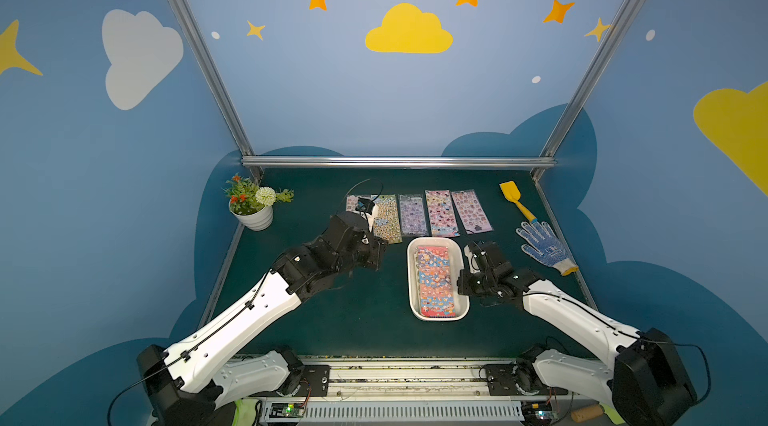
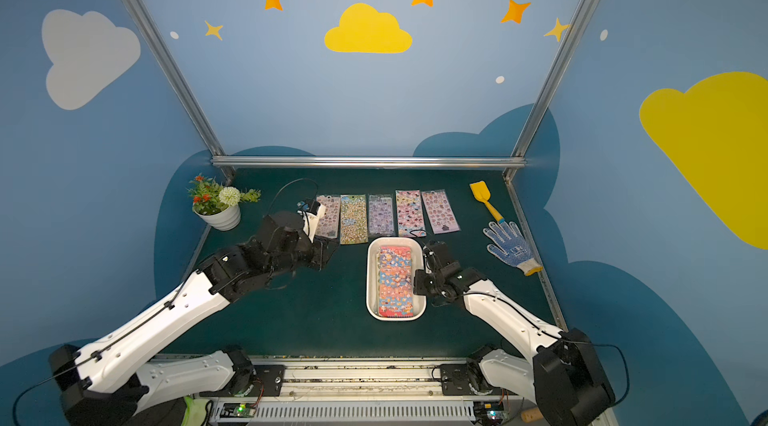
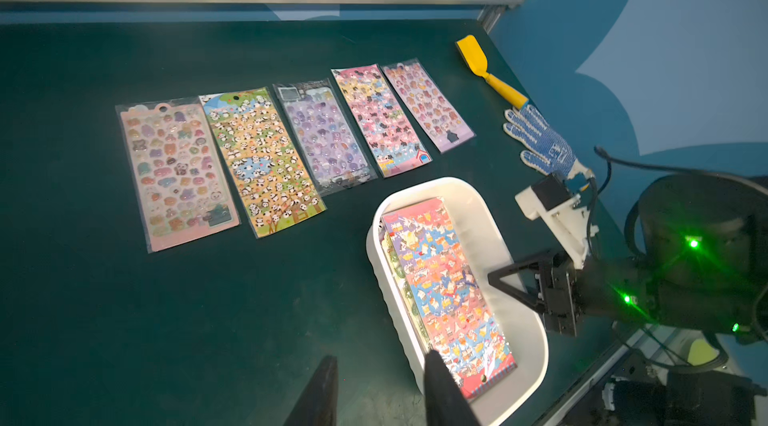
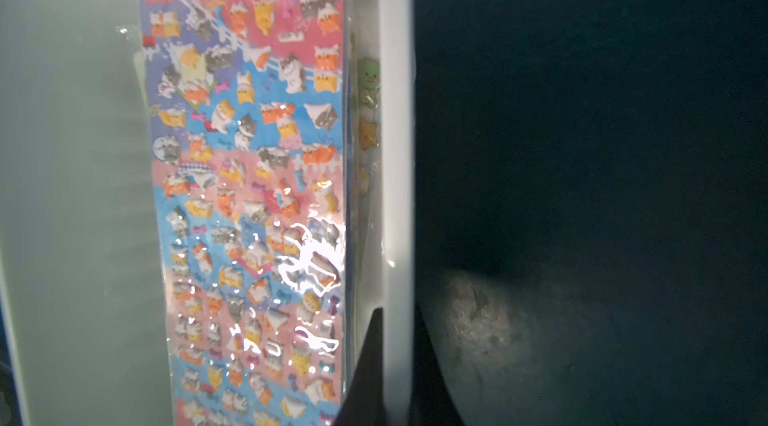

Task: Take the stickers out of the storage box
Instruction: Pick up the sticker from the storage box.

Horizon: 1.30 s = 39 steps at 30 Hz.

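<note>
Just right of the table's (image 1: 353, 320) middle, the box (image 1: 410, 278) (image 2: 368, 278) lies with its long sides running from the near edge toward the far edge. A stack of stickers (image 1: 434, 282) (image 2: 395, 280) lies flat inside it. The top sheet (image 3: 449, 286) (image 4: 249, 195) is pink and blue, crowded with orange and grey cats, and a lower sheet (image 4: 368, 78) with a green figure peeks out beside the box's right wall. The right gripper (image 4: 398, 310) (image 3: 494, 279) is clamped on that wall about midway along, one finger inside the box and one outside, the white rim pinched between them. The left gripper (image 3: 380, 355) (image 1: 375, 255) stands left of the box, level with its far end in both top views. Its fingers (image 3: 320, 395) are apart with nothing between them (one shows over bare table, the other in front of the box's near-left corner, and whether either touches anything I cannot tell). Along the far edge five sheets lie flat side by side, out of the box: a pale pink sheet (image 3: 178, 170), a panda sheet (image 3: 262, 162), a purple sheet (image 3: 324, 132), a pink sheet (image 3: 380, 116) and a lilac sheet (image 3: 428, 103). The left wrist hides part of the pale pink sheet in both top views. A pot (image 1: 253, 218) of flowers sits in the far-left corner. A scoop (image 1: 515, 197) and a glove (image 1: 544, 247) lie along the right edge, the scoop's handle end at the glove's fingertips
</note>
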### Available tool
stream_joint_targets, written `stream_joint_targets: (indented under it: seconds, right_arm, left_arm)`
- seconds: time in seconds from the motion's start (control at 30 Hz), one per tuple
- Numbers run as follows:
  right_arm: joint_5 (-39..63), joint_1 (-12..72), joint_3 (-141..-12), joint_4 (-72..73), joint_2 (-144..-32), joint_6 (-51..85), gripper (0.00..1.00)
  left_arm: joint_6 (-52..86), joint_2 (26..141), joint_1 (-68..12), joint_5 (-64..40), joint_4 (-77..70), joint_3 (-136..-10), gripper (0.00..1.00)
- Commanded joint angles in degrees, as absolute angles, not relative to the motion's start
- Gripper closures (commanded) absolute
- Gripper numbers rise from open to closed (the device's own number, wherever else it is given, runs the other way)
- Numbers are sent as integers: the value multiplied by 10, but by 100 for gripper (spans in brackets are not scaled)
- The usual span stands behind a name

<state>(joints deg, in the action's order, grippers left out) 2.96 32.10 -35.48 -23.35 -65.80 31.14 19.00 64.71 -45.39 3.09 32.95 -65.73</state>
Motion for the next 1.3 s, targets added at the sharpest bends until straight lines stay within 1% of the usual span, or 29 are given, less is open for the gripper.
stream_joint_targets:
  seconds: [0.0, 0.03, 0.17, 0.33, 0.53, 0.83, 1.03, 1.27]
  right_arm:
    - [22, 321, -376, -224, -664, 319, 100]
    - [22, 320, -377, -222, -668, 321, 100]
    - [21, 313, -379, -220, -692, 328, 100]
    - [28, 304, -375, -209, -702, 330, 100]
    - [36, 298, -364, -190, -704, 336, 100]
    - [38, 294, -347, -162, -710, 339, 100]
    - [43, 291, -338, -146, -713, 339, 100]
    - [46, 288, -326, -131, -711, 338, 100]
  left_arm:
    - [205, 671, -485, 63, 318, -655, 73]
    - [208, 682, -495, 65, 315, -658, 75]
    - [215, 732, -525, 74, 304, -673, 77]
    - [224, 805, -537, 59, 291, -699, 80]
    - [233, 879, -541, 28, 249, -724, 78]
    - [235, 1014, -546, 22, 268, -805, 77]
    - [244, 1079, -548, 33, 281, -832, 77]
    - [260, 1138, -548, 22, 284, -854, 76]
